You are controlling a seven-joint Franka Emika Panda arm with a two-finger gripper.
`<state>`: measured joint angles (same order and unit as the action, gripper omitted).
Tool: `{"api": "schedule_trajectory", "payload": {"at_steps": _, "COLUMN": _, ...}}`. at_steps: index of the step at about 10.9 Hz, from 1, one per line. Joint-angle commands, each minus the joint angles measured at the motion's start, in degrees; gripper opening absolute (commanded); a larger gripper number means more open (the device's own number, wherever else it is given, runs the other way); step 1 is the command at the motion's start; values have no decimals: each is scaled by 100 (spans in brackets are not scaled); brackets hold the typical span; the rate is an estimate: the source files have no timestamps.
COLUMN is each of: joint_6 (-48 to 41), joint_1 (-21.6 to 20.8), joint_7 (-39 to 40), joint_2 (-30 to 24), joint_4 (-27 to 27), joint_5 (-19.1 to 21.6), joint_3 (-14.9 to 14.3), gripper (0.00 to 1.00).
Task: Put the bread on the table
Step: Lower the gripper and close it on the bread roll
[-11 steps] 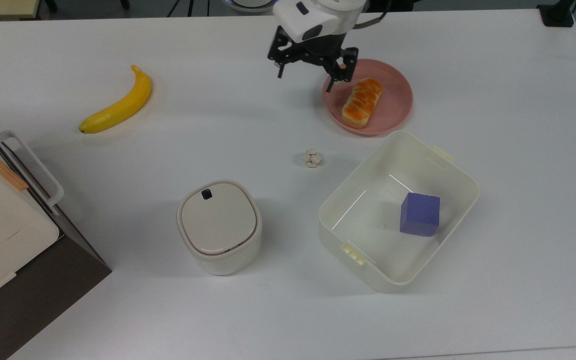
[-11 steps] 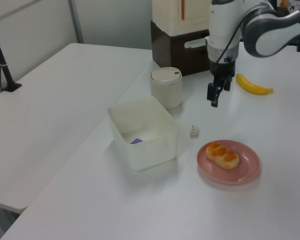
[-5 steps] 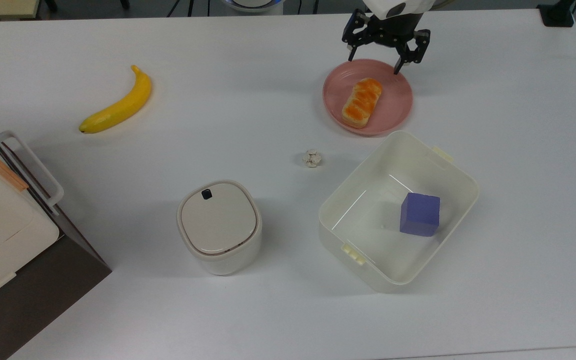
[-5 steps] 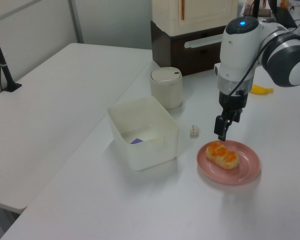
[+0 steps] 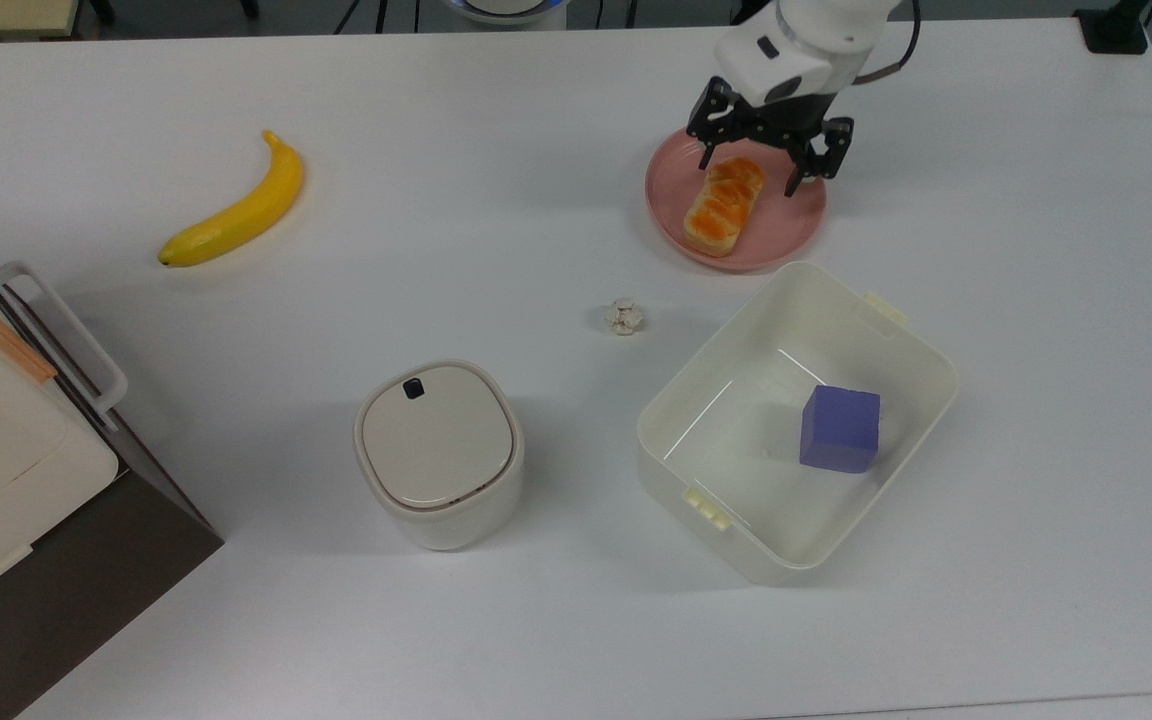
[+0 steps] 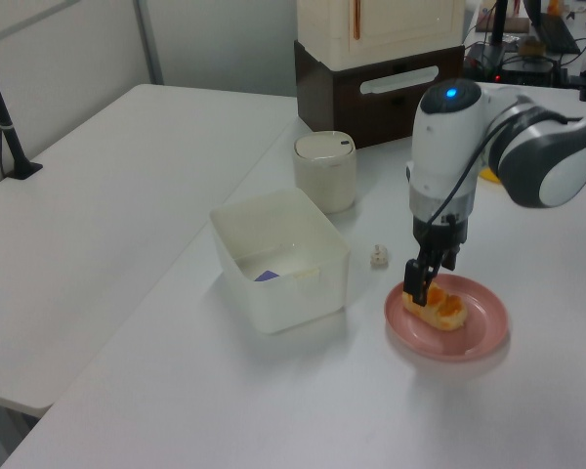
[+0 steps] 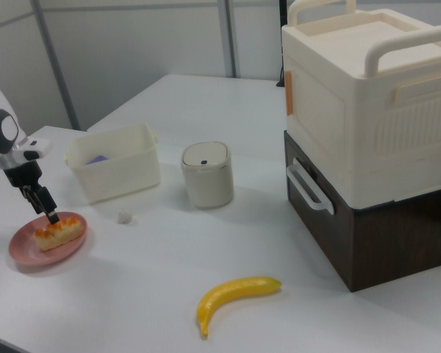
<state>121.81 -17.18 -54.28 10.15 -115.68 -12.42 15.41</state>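
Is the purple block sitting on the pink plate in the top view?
No, the purple block sits inside the white bin, while the pink plate holds the bread.

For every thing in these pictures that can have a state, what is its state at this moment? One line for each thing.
claw: open, fingers on either side of the bread's far end, above the plate
bread: lying on the plate, not lifted
pink plate: flat on the table, holding the bread
white bin: open, purple block inside
lidded canister: upright, lid shut
banana: lying on the table, unpeeled
cream case: closed, on the dark box
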Motion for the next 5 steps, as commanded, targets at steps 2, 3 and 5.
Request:
{"api": "schedule_trajectory", "payload": {"at_steps": 2, "joint_6": 62, "joint_1": -163, "joint_7": -329, "joint_2": 251, "joint_4": 72, "joint_5": -348, "joint_3": -38, "gripper": 100}}
{"api": "schedule_trajectory", "payload": {"at_steps": 3, "joint_6": 62, "joint_1": -155, "joint_7": -337, "joint_2": 355, "joint_4": 72, "joint_5": -427, "joint_3": -38, "gripper": 100}}
{"api": "schedule_trajectory", "payload": {"at_steps": 5, "joint_6": 54, "joint_1": -119, "joint_7": -329, "joint_2": 435, "joint_4": 72, "joint_5": -506, "joint_3": -38, "gripper": 100}}
